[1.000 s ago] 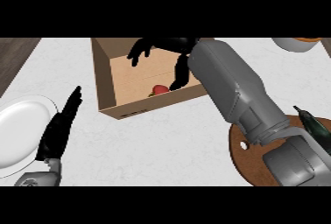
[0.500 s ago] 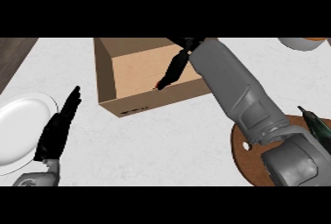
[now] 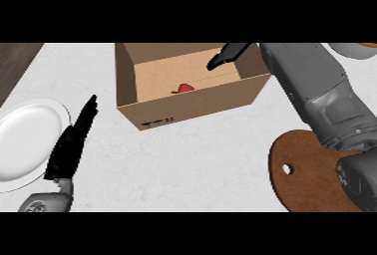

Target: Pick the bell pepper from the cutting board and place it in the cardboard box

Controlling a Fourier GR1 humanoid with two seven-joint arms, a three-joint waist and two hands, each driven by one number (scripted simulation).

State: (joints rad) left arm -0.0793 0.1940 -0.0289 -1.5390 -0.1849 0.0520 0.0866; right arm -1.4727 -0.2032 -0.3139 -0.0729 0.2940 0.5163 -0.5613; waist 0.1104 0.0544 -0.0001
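I count one bell pepper [image 3: 184, 88] half-hidden inside one cardboard box [image 3: 191, 107]; my right hand [image 3: 227, 56] looks relaxed, empty; left hand [image 3: 72, 144] flat.

The right forearm is stretching up from the lower right corner toward the top of the view, grey and bulky, its wrist bending inward. At its end the right hand [image 3: 227, 56] is pointing down and to the left, its fingers lying straight and close together, holding nothing. The left hand [image 3: 72, 144] is standing open at the lower left, fingers straight and pointing upward, with the grey left wrist just beneath it.
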